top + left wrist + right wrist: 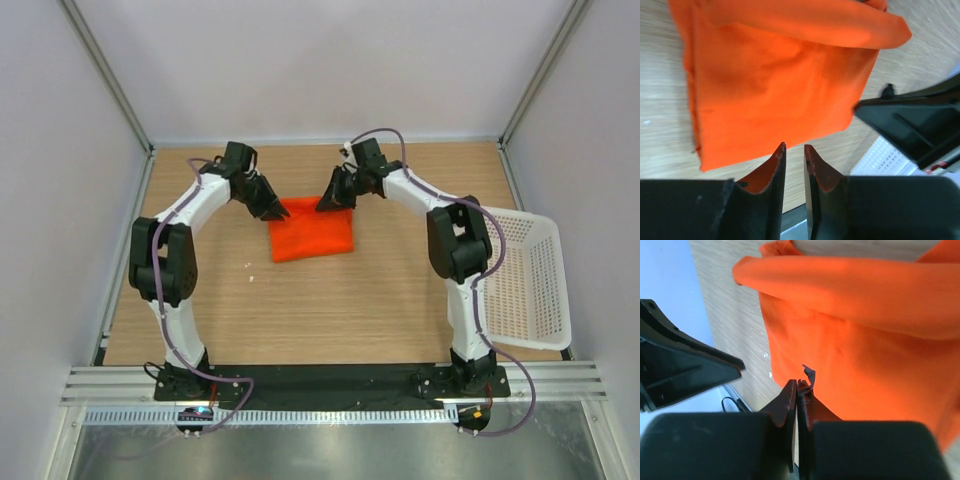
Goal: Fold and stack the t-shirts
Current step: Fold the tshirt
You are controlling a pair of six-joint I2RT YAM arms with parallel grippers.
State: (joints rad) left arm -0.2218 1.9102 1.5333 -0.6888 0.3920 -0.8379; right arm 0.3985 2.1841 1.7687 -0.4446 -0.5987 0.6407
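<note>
**Two hands at the far edge of a folded shirt, neither one holding cloth**

The left hand (795, 148) is slightly open. Its own camera shows a narrow gap between the two fingers and nothing inside it. The right hand (797, 383) is closed, or very nearly so. Its fingers meet in a thin line and I cannot see any fabric between them. Each hand hangs just over the far edge of the t-shirt (312, 232), the left hand at the left corner and the right hand near the middle.

The t-shirt is plain orange-red and already folded into a compact rectangle. It lies flat on the tabletop (350, 310), in the far half, about midway between the left and right edges. One edge shows a thick rounded fold where the layers turn over. The white basket (525, 285) sits at the right edge, partly over it, and is well apart from the shirt.

The fabric looks thin, soft and light, so I judge it will hang limp when lifted and will not keep its shape. The layers may also slide over each other. I think the better places to take hold are two corners of one side, pinching all layers together with both hands at the same height.
</note>
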